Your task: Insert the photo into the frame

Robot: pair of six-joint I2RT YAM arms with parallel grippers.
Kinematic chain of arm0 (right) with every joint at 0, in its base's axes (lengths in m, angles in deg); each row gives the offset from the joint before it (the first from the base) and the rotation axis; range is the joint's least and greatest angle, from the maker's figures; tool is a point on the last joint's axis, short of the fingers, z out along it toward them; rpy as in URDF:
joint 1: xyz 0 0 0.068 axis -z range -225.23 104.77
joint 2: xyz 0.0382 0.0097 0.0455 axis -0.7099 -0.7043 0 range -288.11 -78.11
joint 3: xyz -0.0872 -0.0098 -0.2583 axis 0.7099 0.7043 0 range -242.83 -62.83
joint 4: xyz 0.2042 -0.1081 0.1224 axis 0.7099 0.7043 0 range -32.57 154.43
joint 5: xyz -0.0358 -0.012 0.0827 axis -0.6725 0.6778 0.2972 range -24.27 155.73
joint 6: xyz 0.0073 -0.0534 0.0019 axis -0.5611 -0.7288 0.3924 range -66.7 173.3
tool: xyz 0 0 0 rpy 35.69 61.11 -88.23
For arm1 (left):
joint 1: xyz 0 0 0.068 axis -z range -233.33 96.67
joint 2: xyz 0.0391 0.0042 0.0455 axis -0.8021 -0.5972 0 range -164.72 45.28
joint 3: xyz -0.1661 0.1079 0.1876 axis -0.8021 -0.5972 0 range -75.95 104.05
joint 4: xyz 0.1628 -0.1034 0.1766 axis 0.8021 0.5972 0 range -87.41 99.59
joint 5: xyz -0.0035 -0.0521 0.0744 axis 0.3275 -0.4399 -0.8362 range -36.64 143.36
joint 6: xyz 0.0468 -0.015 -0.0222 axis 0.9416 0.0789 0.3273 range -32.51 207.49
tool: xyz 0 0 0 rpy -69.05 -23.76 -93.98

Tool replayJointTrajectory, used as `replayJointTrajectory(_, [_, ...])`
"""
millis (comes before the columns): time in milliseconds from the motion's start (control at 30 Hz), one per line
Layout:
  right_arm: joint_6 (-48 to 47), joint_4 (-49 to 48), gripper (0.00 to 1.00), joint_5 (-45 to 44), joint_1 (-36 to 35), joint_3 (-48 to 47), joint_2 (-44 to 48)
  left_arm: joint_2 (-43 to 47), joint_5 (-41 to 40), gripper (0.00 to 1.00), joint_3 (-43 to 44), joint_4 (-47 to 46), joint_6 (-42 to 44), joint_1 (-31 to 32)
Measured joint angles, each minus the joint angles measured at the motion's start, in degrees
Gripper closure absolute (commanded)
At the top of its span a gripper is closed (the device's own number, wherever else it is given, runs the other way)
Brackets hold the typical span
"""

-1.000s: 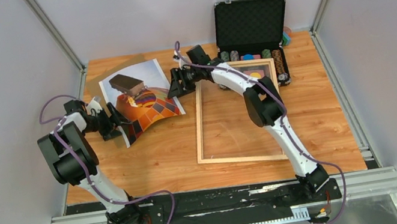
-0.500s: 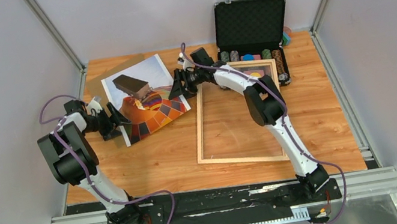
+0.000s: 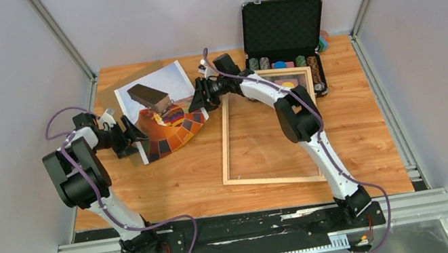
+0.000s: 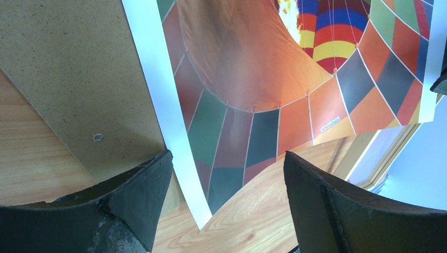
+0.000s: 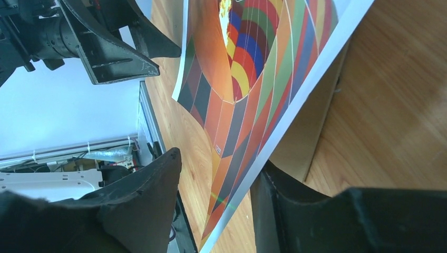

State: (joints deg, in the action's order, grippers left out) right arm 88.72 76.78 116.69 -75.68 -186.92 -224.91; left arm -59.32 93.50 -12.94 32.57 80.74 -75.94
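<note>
The photo [image 3: 164, 112], a hot-air balloon print, lies bowed upward at the table's back left, partly on a brown backing board [image 3: 130, 73]. My left gripper [image 3: 133, 131] is open at its left near corner. In the left wrist view the photo's white-bordered corner [image 4: 195, 174] hangs between the wide-apart fingers [image 4: 137, 195]. My right gripper [image 3: 202, 96] is half open and closing at the photo's right edge. In the right wrist view that edge [image 5: 263, 153] lies between the jaws, against the right finger [image 5: 295, 205]. The light-wood frame [image 3: 225, 140] lies flat to the right of the photo.
An open black chip case [image 3: 280, 27] with several chip stacks stands at the back right, just behind the frame. The brown board also shows in the left wrist view [image 4: 68, 68] and the right wrist view [image 5: 311, 132]. Metal rails run along both table sides.
The right gripper shifted slightly at the photo's right edge. The photo stayed bowed upward and its lower part stayed curled. The left gripper barely moved.
</note>
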Motion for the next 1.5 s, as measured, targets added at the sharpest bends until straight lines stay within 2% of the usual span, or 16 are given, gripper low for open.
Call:
replayJointTrajectory(167, [0.15,-0.04,0.56,-0.07,-0.63,0.00,0.00,0.00,0.15,0.13,-0.02,0.00,0.02,0.00])
replayJointTrajectory(300, [0.07,-0.13,0.62,-0.61,-1.03,0.00,-0.20,0.00,0.31,0.13,-0.02,-0.02,0.02,0.00])
replayJointTrajectory(600, [-1.55,1.38,1.00,-3.30,-1.55,-0.87,-0.50,0.00,0.37,0.13,-0.02,0.00,0.09,0.04])
replayJointTrajectory(867, [-2.82,2.78,1.00,-6.67,-1.51,2.84,2.60,0.57,0.50,0.11,-0.02,0.37,0.70,0.24])
replayJointTrajectory(1167, [-2.43,1.84,1.00,-6.95,-0.44,12.96,17.03,2.03,0.92,0.06,-0.02,1.64,2.32,0.72])
replayJointTrajectory(1500, [-0.24,-2.43,1.00,-3.50,0.31,14.78,26.40,-0.11,15.96,0.03,0.42,-2.67,-2.95,2.05])
